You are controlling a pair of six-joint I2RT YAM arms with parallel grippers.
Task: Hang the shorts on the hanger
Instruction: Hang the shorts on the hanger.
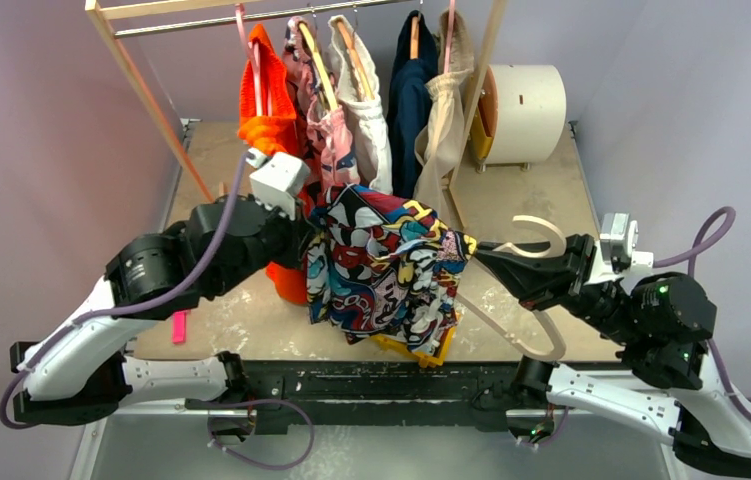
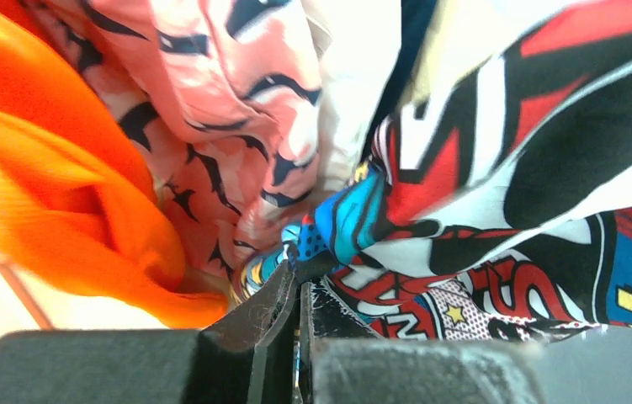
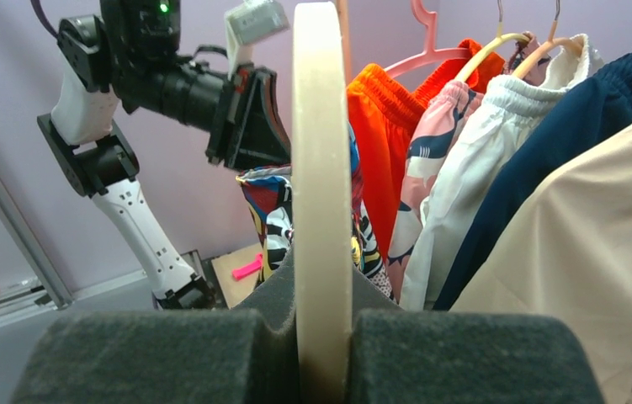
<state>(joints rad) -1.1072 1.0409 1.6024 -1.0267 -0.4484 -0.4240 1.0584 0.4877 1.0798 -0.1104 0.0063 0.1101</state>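
Note:
The comic-print shorts (image 1: pixel 381 265) hang bunched above the middle of the table, draped over one arm of the cream hanger (image 1: pixel 541 235). My left gripper (image 1: pixel 303 225) meets the shorts at their upper left edge. In the left wrist view its fingers (image 2: pixel 298 278) are pressed together with a sliver of printed cloth (image 2: pixel 480 210) between the tips. My right gripper (image 1: pixel 496 262) is shut on the hanger, whose pale bar (image 3: pixel 321 168) rises between the foam pads. The hanger's hook points right. Beyond the bar, the shorts (image 3: pixel 274 219) and the left gripper (image 3: pixel 257 126) show.
A wooden clothes rack (image 1: pixel 151 95) at the back carries an orange garment (image 1: pixel 269 100), a pink patterned one (image 1: pixel 326 130), and white, navy and beige ones. A white cylinder (image 1: pixel 526 112) stands back right. A pink strap-like thing lies at left. Something yellow (image 1: pixel 421 350) lies under the shorts.

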